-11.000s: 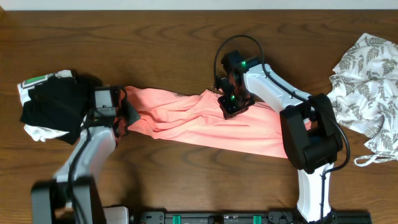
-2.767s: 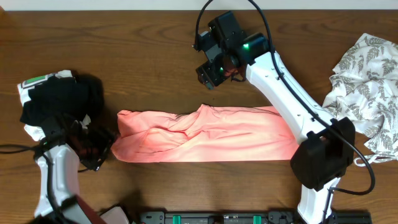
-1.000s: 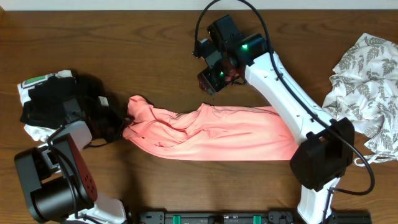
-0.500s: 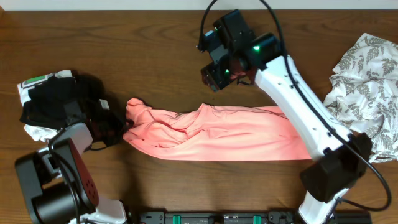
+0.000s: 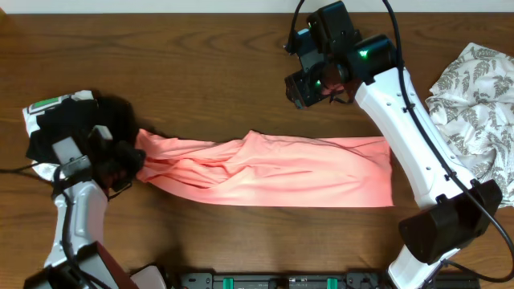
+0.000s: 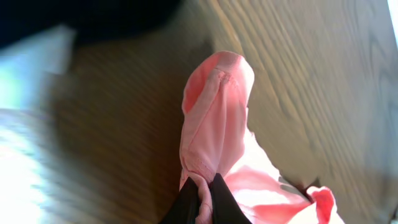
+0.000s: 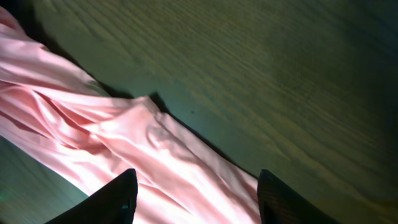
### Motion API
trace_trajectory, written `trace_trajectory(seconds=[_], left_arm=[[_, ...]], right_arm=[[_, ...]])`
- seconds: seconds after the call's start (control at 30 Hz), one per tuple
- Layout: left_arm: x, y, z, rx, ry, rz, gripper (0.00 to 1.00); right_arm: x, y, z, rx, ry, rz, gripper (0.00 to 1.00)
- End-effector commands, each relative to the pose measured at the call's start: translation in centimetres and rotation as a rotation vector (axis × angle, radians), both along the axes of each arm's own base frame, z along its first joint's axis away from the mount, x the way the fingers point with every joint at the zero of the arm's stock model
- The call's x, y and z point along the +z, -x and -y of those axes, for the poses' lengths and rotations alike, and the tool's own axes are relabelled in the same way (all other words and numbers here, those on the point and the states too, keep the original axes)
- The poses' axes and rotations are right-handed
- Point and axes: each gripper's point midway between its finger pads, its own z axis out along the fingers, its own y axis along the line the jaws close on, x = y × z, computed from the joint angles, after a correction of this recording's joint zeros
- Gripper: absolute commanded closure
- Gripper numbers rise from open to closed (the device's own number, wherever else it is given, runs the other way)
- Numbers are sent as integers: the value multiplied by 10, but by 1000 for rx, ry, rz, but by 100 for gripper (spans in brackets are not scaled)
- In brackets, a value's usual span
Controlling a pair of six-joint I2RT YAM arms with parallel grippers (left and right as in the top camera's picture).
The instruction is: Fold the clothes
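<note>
A salmon-pink garment (image 5: 273, 170) lies folded lengthwise in a long band across the middle of the table. My left gripper (image 5: 130, 159) is shut on its left end, and the left wrist view shows the pink hem (image 6: 214, 124) pinched between the black fingers (image 6: 205, 198). My right gripper (image 5: 309, 87) is open and empty, raised above the table behind the garment's right half. The right wrist view shows its two spread fingertips (image 7: 196, 196) over the pink cloth (image 7: 124, 143).
A pile of black and white clothes (image 5: 64, 128) lies at the far left, right beside my left gripper. A white leaf-print garment (image 5: 474, 112) lies crumpled at the right edge. Bare wood shows behind and in front of the pink band.
My left gripper has pulled the garment's left end further left, stretching the band out. My right arm has moved up and back away from the cloth, its gripper opening wider.
</note>
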Motion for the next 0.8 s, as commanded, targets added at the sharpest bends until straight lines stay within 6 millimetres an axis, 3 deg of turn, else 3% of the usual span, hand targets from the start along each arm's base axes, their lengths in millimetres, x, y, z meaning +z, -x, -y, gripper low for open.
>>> trace_trajectory(seconds=[0.0, 0.23, 0.57, 0.77], left_arm=[[2, 6, -18, 29, -49, 4, 94], [14, 5, -38, 42, -88, 23, 94], [51, -8, -65, 31, -233, 32, 94], [65, -13, -61, 10, -229, 38, 94]], right_arm=[[11, 1, 6, -28, -11, 18, 39], [11, -6, 22, -128, -33, -4, 39], [7, -18, 76, -272, -25, -45, 35], [6, -21, 91, -306, -23, -51, 35]])
